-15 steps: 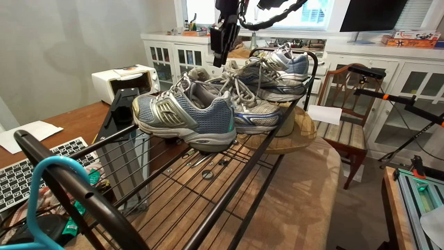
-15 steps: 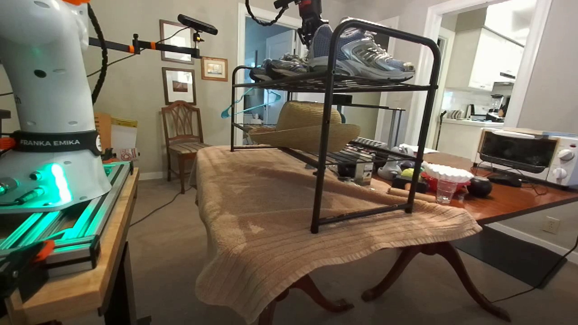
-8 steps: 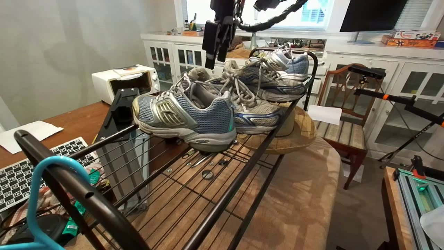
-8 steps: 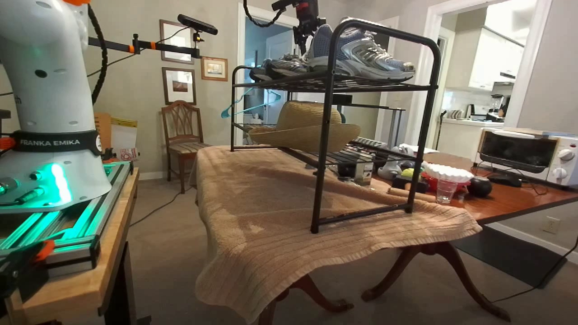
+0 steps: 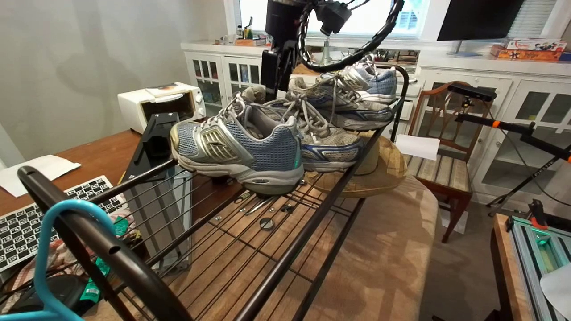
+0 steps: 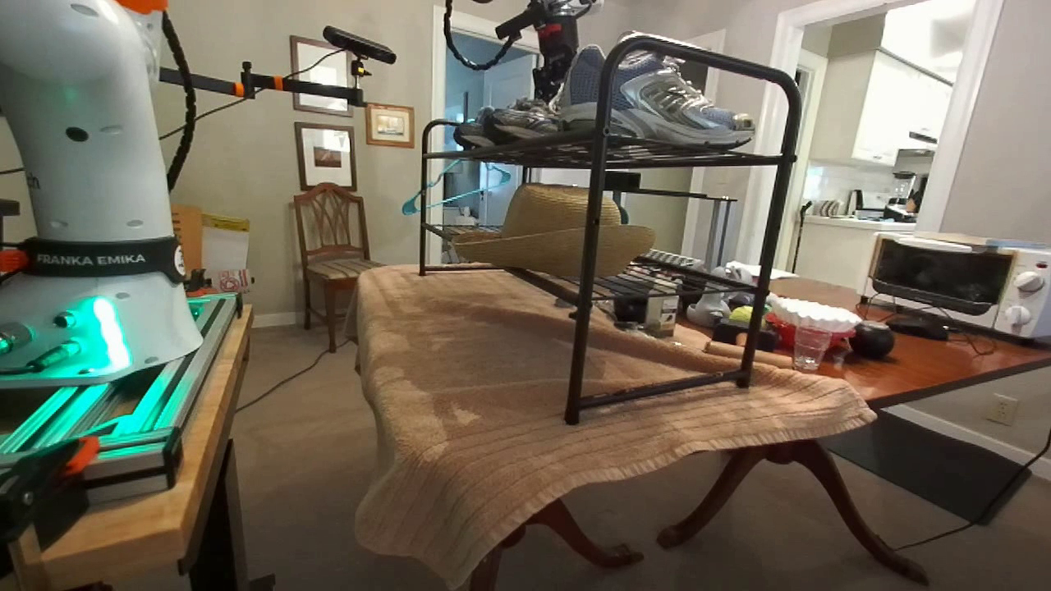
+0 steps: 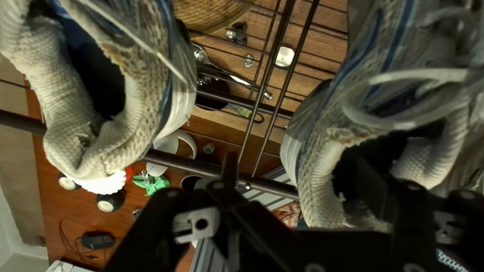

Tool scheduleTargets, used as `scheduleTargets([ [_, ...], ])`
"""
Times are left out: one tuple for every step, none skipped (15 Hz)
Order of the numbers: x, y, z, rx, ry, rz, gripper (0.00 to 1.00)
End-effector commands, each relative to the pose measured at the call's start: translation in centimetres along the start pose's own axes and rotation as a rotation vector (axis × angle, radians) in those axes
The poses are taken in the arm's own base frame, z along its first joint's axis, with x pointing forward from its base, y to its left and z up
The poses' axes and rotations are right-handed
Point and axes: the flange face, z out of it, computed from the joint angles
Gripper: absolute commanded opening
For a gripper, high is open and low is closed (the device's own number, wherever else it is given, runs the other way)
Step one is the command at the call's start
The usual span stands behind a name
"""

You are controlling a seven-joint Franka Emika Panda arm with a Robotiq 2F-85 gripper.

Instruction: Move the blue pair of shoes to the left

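Wire rack (image 6: 586, 271) on towel (image 6: 468, 353). Blue pair of shoes (image 7: 329, 130) up top, wrist view 10 and 3 o'clock. Gripper (image 7: 298, 166) jaws apart, seemingly astride 3-o'clock shoe's collar; shallow bite may slip, lace (image 7: 419, 74) snag.

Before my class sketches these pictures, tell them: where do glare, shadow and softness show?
In an exterior view, the window is washed out and patchy shadows cross the towel; in the wrist view, the hand is mostly dark and the lace loop looks soft; in an exterior view, the base light glares green-white.
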Motion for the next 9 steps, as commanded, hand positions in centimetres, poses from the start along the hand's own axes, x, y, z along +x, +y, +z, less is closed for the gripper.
scheduleTargets([
  [0.01, -0.40, 0.62, -0.032, -0.013, -0.002, 0.49],
  [-0.03, -0.50, 0.79, -0.033, -0.017, -0.006, 0.40],
  [-0.06, -0.64, 0.91, -0.028, -0.022, -0.008, 0.33],
  [-0.10, -0.82, 1.03, -0.018, -0.028, -0.012, 0.25],
  [-0.14, -0.94, 1.10, -0.018, -0.034, -0.017, 0.18],
  [-0.15, -1.01, 1.12, -0.010, -0.031, -0.029, 0.11],
  [-0.24, -0.88, 1.14, -0.018, -0.036, -0.064, 0.03],
  [-0.28, -0.47, 1.08, -0.032, -0.037, -0.081, 0.00],
  [-0.35, -0.05, 1.03, -0.036, -0.039, -0.097, 0.01],
])
